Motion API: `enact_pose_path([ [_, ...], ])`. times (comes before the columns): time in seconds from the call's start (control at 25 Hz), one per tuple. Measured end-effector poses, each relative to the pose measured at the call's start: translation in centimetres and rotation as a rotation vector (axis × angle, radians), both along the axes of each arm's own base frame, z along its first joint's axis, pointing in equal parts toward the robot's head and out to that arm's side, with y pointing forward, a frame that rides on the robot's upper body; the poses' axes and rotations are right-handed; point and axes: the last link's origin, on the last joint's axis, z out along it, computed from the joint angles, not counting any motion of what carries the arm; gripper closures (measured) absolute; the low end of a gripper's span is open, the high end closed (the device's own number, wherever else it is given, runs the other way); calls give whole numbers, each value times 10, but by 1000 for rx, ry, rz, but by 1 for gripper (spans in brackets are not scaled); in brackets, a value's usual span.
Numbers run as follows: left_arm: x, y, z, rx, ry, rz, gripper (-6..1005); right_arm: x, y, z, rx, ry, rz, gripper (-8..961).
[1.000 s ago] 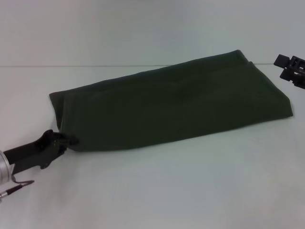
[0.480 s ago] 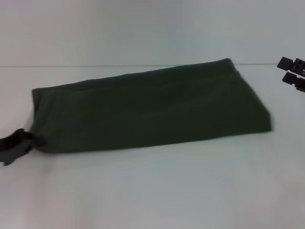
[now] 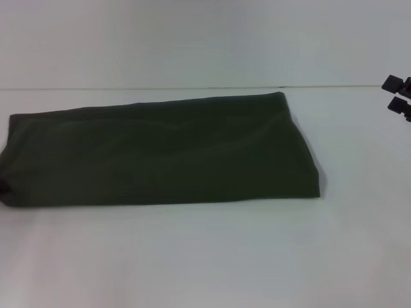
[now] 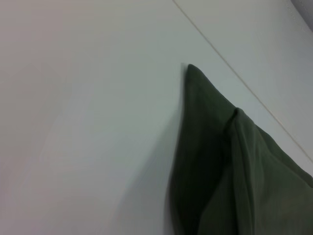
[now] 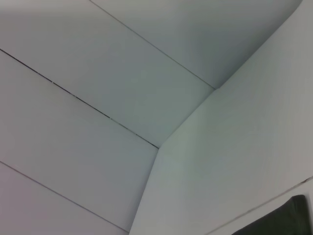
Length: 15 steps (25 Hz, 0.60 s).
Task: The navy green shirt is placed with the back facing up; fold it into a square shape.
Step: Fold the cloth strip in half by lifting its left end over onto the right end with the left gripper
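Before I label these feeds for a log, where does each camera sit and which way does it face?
Head: high, facing forward and down at the navy green shirt on the table; right hand at the edge.
Left wrist: low over the table, facing the shirt's corner; no hand shows.
Right wrist: faces the wall; no hand shows.
All three show the shirt.

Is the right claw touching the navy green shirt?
Apart. Head view: the right claw sits at the right edge, bare table between it and the navy green shirt.

Even, soft, dim-ish light; faint shadow under shirt; head view slightly blurry w/ no glare.
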Motion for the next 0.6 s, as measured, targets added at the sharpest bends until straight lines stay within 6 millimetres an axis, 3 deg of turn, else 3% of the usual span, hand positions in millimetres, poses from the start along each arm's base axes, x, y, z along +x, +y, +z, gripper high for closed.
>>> enact_pose_path([
  [0.24, 16, 8, 5, 16, -46, -69, 939, -1, -1, -2, -2, 7, 1, 128],
  [0.6, 93, 43, 25, -14, -177, -334, 940, -2, 0, -4, 2, 8, 5, 128],
])
